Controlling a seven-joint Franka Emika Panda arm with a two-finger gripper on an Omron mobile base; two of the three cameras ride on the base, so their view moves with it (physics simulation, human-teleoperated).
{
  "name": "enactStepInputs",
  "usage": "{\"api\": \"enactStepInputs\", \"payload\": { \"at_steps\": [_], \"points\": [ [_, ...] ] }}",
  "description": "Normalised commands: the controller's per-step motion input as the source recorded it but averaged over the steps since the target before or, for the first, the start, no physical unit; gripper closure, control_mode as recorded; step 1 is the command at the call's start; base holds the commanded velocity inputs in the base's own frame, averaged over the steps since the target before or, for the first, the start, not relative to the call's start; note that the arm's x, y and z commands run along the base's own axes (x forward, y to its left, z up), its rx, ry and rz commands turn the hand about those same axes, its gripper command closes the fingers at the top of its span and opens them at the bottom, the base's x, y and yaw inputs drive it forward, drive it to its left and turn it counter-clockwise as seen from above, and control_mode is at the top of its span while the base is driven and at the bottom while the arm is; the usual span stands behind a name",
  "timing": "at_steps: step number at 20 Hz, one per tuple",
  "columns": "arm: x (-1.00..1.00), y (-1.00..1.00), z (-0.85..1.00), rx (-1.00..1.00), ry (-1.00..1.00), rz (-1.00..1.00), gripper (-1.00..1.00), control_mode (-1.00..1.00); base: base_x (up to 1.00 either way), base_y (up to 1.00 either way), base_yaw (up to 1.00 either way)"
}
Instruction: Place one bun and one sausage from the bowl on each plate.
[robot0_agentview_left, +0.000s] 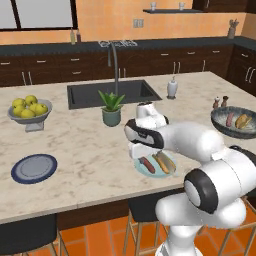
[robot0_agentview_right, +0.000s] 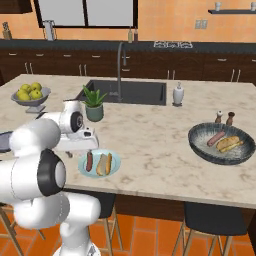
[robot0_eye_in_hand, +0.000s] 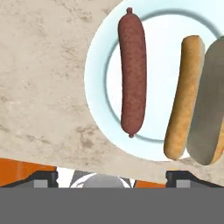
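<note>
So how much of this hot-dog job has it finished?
About half. The light blue plate already holds a sausage and a bun. The gripper hangs above it, apparently empty. The bowl keeps one more pair for the bare navy plate.

Glossy white rounded arm segments, dark joint rings, bulky white base column

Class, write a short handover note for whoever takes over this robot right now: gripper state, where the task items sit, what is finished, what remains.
Gripper: above the light blue plate; its fingertips sit at the hand view's bottom edge, spread wide apart, so it is open.
Light blue plate: one sausage and one bun, side by side. Done.
Bowl: second sausage and second bun lie inside.
Navy plate: empty.
Left: move that sausage and bun to the navy plate.
</note>
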Motion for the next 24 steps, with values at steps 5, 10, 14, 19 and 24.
{"api": "enactStepInputs", "payload": {
  "at_steps": [5, 10, 14, 19, 24],
  "points": [
    [-1.00, -0.10, 0.87, 0.20, -0.30, -0.16, -1.00, -1.00, 0.00, 0.00, 0.00],
    [-0.97, -0.48, 0.54, 0.06, -0.28, -0.15, -1.00, -1.00, 0.00, 0.00, 0.00],
    [-0.48, -0.24, 0.05, -0.03, -0.08, -0.08, -1.00, -1.00, 0.00, 0.00, 0.00],
    [0.00, -0.01, 0.00, 0.00, 0.00, 0.00, -1.00, 1.00, -0.03, -0.14, 0.00],
    [0.00, 0.00, 0.00, 0.00, 0.00, 0.00, -1.00, 1.00, -0.20, -1.00, -0.01]
  ]
}}
